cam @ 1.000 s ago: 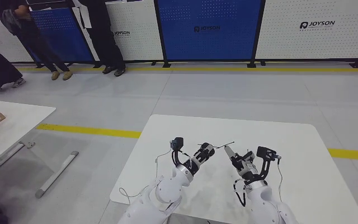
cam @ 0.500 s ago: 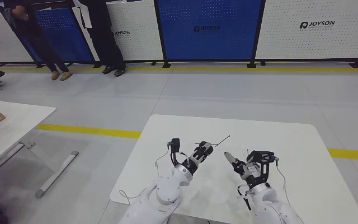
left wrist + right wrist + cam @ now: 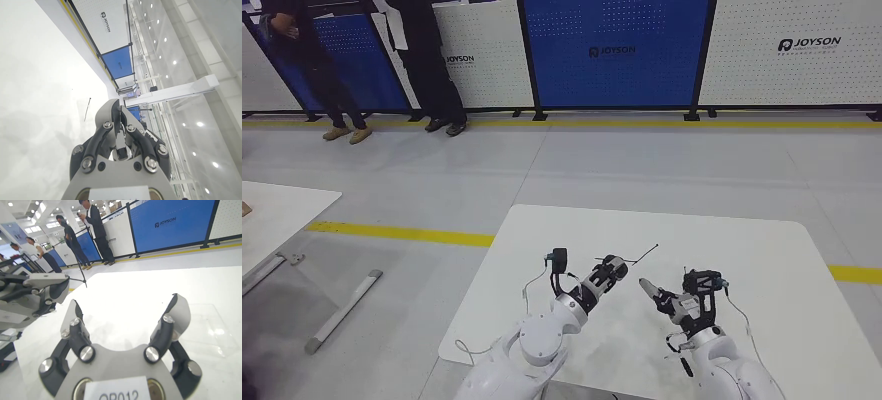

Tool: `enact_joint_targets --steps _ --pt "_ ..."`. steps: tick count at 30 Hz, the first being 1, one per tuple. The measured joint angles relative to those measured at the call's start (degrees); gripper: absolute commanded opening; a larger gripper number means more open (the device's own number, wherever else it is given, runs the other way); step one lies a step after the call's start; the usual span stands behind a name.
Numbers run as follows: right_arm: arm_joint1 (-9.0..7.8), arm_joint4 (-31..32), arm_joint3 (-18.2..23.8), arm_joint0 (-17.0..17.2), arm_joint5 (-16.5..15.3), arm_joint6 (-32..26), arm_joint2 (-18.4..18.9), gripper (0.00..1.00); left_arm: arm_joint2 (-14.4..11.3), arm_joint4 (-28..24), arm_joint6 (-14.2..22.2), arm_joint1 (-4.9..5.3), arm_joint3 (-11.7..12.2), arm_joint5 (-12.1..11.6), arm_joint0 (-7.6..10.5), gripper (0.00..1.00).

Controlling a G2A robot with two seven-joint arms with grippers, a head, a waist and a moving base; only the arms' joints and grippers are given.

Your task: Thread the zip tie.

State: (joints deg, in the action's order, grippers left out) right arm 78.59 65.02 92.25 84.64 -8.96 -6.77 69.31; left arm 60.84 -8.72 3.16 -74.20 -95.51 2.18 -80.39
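Observation:
A thin black zip tie (image 3: 642,254) sticks out past the fingertips of my left gripper (image 3: 614,264), which is shut on it above the middle of the white table (image 3: 762,240). In the left wrist view the tie (image 3: 119,113) runs edge-on between the closed pads of that gripper (image 3: 118,106). My right gripper (image 3: 650,290) stands a little to the right and nearer the front edge, open and holding nothing. The right wrist view shows its spread fingers (image 3: 125,298) over bare table, with the left gripper (image 3: 60,283) and the tie's small head (image 3: 84,281) off to one side.
A clear plastic sheet (image 3: 208,328) lies flat on the table beside my right gripper. A thin black strip (image 3: 87,108) shows against the tabletop beyond the left fingers. A second white table (image 3: 282,215) stands at the left. People stand by the blue and white barriers (image 3: 612,50).
My right gripper has come down a little and is still near the tie. The tie's free end now tilts toward the far side. The left gripper has barely moved.

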Motion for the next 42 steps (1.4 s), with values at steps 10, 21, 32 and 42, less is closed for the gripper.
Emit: enact_joint_targets --steps 10,21,32,42 --pt "0.05 2.66 -2.18 -2.12 -0.02 -0.91 -1.29 1.0 0.33 -1.87 1.52 -0.02 0.06 -0.18 0.28 0.0" --pt "0.3 -0.63 -2.63 -3.88 0.4 -3.92 -2.03 1.0 -0.32 -2.22 1.21 -0.22 0.02 -0.43 0.6 0.0" --pt "0.45 -3.25 -3.84 -5.32 0.23 -5.26 -2.63 0.21 -0.72 -1.66 1.19 -0.29 0.22 -0.45 0.64 0.0" --pt "0.2 -4.8 -3.2 -6.01 -2.25 -7.07 -2.84 0.29 -0.33 -1.45 1.67 -0.24 0.72 -0.82 0.78 0.0"
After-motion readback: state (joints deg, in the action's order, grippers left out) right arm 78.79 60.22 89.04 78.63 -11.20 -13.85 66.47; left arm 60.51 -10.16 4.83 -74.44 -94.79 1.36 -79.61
